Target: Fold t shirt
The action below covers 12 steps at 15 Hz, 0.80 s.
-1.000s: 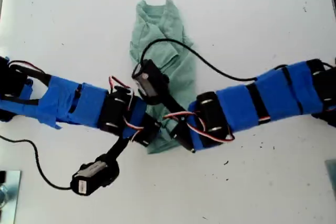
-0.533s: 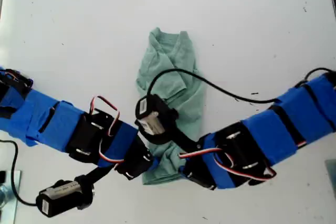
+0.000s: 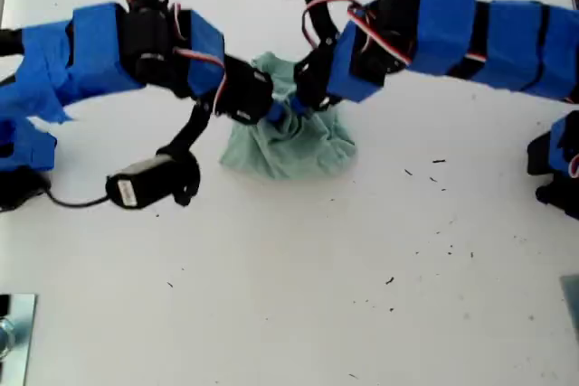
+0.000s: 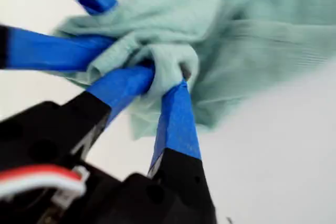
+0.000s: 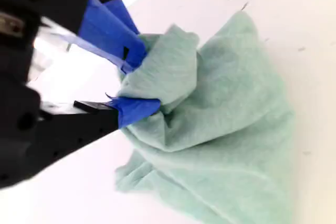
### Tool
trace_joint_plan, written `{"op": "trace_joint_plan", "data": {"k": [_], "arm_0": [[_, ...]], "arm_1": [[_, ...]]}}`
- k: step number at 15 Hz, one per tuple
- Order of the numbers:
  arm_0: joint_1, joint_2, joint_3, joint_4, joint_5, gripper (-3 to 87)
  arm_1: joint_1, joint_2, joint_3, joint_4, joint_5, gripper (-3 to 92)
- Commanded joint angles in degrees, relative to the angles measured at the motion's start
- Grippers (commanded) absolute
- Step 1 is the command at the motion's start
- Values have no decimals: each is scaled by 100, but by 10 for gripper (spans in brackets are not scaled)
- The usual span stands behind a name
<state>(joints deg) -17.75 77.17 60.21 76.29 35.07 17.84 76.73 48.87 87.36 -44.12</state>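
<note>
The pale mint-green t shirt [image 3: 298, 146] lies bunched in a short heap on the white table, just above the middle of the exterior view. The arm from the exterior view's left carries my first gripper [image 3: 276, 115] [image 4: 168, 77], which is shut on a fold of the t shirt [image 4: 252, 40]. From the exterior view's right comes my second gripper [image 3: 303, 104] [image 5: 143, 82], shut on another fold of the t shirt [image 5: 231, 129] right beside it. Both pinched folds are lifted above the rest of the cloth, and the two grippers almost touch.
A black wrist camera [image 3: 145, 183] hangs below the arm on the exterior view's left, trailing a cable. A metal piece [image 3: 9, 332] sits at that view's bottom left corner. Small dark specks [image 3: 439, 162] dot the table on the heap's right in that view.
Both grippers have carried the shirt's lower edge from the exterior view's bottom towards its top. The shirt, long and flat before, is now a short bunched heap.
</note>
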Motion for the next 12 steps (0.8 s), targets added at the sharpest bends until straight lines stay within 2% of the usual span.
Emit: {"op": "trace_joint_plan", "data": {"k": [1, 2, 4, 6, 9, 10, 12], "arm_0": [[-729, 378, 62, 299, -26, 200], [-940, 633, 105, 360, -114, 269], [-1450, 1371, 299, 510, -299, 284], [-1951, 2531, 1187, 483, -272, 289], [-2522, 5449, 4482, -747, -264, 281], [-2549, 6548, 5528, -1055, -299, 253], [-1978, 8622, 7321, -1441, -527, 85]], "arm_1": [[562, 88, -26, -185, -176, 316], [870, 272, -26, -53, -149, 319], [1767, 1151, 413, 580, 158, 316], [2602, 2698, 1907, 554, 158, 289], [3568, 5071, 4043, 782, -79, 247], [3560, 5889, 4772, 782, -114, 238], [2848, 7365, 6363, 475, 281, 220]]}}
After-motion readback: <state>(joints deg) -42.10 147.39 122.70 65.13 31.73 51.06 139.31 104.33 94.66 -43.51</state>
